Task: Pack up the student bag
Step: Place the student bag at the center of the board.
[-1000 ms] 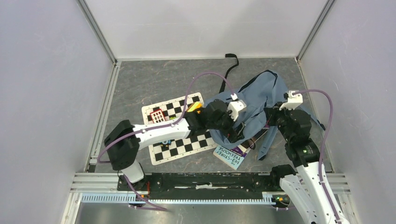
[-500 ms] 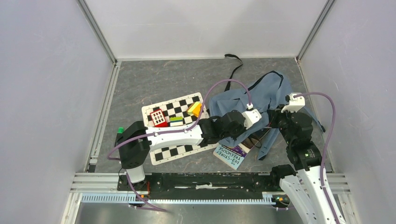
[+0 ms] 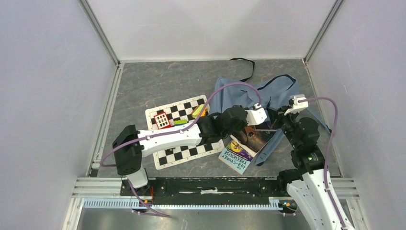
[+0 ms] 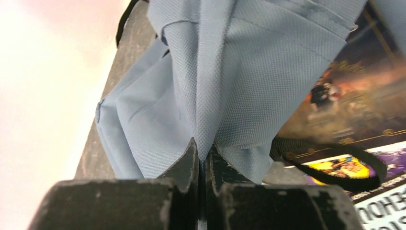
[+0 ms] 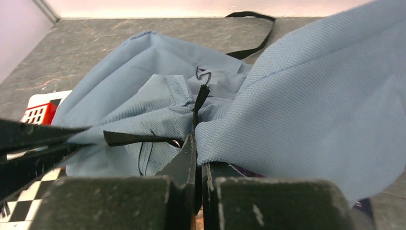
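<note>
The student bag (image 3: 280,93) is a soft grey-blue fabric pack with black trim. It sits crumpled and pulled up into folds on the grey worktop (image 3: 158,81), spread from between the two hands to the far side of them. Its black strap (image 3: 244,67) trails away beyond both hands. The left hand (image 4: 201,152) is clenched on a ridge of the bag's cloth, which rises from between its fingertips. The right hand (image 5: 196,143) is likewise pinched tight on the bag's fabric, beside a strip of black trim. A dark-covered book (image 3: 256,136) shows just beside the left hand; it may lie inside the bag's opening or merely under the raised flap. A checkered mat (image 3: 184,146) lies under the left arm.
</note>
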`<state>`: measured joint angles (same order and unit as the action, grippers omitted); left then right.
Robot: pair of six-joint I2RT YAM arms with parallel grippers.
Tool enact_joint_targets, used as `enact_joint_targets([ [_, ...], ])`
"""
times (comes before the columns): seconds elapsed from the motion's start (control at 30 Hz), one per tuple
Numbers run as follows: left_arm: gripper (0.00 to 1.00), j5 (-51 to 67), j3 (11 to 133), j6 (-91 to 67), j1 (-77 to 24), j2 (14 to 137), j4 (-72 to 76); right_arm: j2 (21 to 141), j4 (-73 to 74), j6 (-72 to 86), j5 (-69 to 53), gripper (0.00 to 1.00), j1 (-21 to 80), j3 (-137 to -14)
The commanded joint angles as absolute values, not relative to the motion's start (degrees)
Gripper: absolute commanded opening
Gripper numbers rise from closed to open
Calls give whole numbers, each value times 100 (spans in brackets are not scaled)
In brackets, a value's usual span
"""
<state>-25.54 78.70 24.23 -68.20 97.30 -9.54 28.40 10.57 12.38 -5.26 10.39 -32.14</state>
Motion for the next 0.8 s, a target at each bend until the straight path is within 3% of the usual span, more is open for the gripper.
enact_joint_targets([
  [0.0,2,-3659,8192,3267,-6235,9012,-551,3132,641,1496,-1319,0,1081,-2869],
  [0.17,2,-3701,7889,3129,-5847,8427,-799,3765,371,1640,-1647,0,1522,-2739],
  [0.4,2,-3227,6280,2839,-5798,6849,-1405,4622,736,1508,-1451,1,2262,-2614],
  [0.43,2,-3081,6019,2735,-5794,6567,-1512,4660,828,1512,-1450,7,2266,-2605],
  [0.57,2,-3019,5169,2285,-5801,5680,-1844,4604,1339,1382,-1080,48,2269,-2802],
  [0.6,7,-2995,5075,2155,-5799,5509,-1976,4561,1472,1337,-979,57,2269,-2899],
  [0.63,22,-2946,4994,2070,-5800,5355,-2088,4504,1582,1297,-926,63,2268,-2986],
  [0.67,55,-2859,4944,1950,-5801,5245,-2223,4448,1650,1258,-910,68,2263,-3100],
  [0.7,74,-2785,4918,1832,-5797,5133,-2347,4419,1750,1213,-906,72,2268,-3212],
  [0.77,89,-2558,4896,1636,-5801,4961,-2492,4394,1990,1063,-918,78,2272,-3514],
])
